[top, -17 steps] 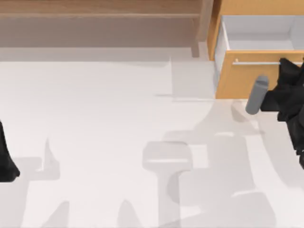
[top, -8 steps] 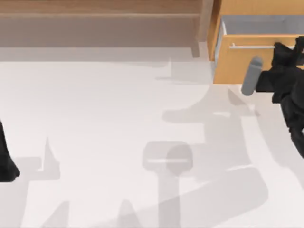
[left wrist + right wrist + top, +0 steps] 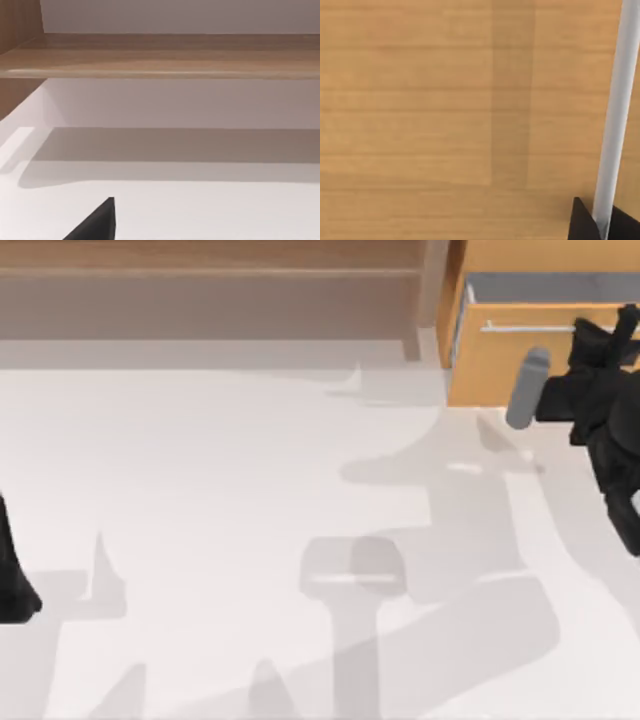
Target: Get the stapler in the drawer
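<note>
The drawer [image 3: 505,370] is at the table's back right, a tan front with a silver bar handle [image 3: 525,328]; a thin grey strip of its inside [image 3: 545,287] shows behind the front. My right gripper [image 3: 603,338] is at the right end of the handle. In the right wrist view the handle [image 3: 615,110] runs across the drawer front [image 3: 445,100] and passes between my dark fingertips [image 3: 581,225], which are closed around it. The stapler is hidden. My left arm [image 3: 12,570] is parked at the table's left edge.
A long brown shelf unit [image 3: 210,290] runs along the back, also seen from the left wrist [image 3: 165,55]. The tan cabinet body [image 3: 550,255] stands behind the drawer. A grey cylinder of my right arm [image 3: 527,388] juts out in front of the drawer. White tabletop [image 3: 250,490] spreads ahead.
The drawer has slid back toward the cabinet, its open inside shrinking to a thin strip. My right gripper moved back with the handle. The left arm has not moved.
</note>
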You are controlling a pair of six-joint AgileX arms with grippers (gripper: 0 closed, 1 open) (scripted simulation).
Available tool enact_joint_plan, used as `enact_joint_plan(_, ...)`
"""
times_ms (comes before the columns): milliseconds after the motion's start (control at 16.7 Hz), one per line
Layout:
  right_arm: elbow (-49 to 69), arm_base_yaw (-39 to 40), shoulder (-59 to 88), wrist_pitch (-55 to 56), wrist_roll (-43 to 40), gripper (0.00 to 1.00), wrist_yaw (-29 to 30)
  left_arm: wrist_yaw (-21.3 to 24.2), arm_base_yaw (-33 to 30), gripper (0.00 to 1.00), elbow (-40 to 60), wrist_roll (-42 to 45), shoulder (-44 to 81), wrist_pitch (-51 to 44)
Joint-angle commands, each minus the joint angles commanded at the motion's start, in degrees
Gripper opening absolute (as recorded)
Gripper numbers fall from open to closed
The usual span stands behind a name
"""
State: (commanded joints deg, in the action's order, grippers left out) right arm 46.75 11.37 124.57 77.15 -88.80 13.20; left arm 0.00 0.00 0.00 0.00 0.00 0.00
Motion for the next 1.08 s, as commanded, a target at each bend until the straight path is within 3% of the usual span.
enact_joint_plan(600, 15.55, -1.81, 6.90, -8.67, -0.14, 0.00, -1.80, 0.00, 0.00, 1.00, 0.00, 0.00, 0.00, 0.00)
enact_joint_plan(900, 16.50, -1.94, 7.28, -9.21, -0.10, 0.00, -1.89, 0.00, 0.00, 1.00, 0.00, 0.00, 0.00, 0.00)
enact_joint_plan(1080, 16.50, -1.94, 7.28, -9.21, -0.10, 0.23, -1.89, 0.00, 0.00, 1.00, 0.00, 0.00, 0.00, 0.00)
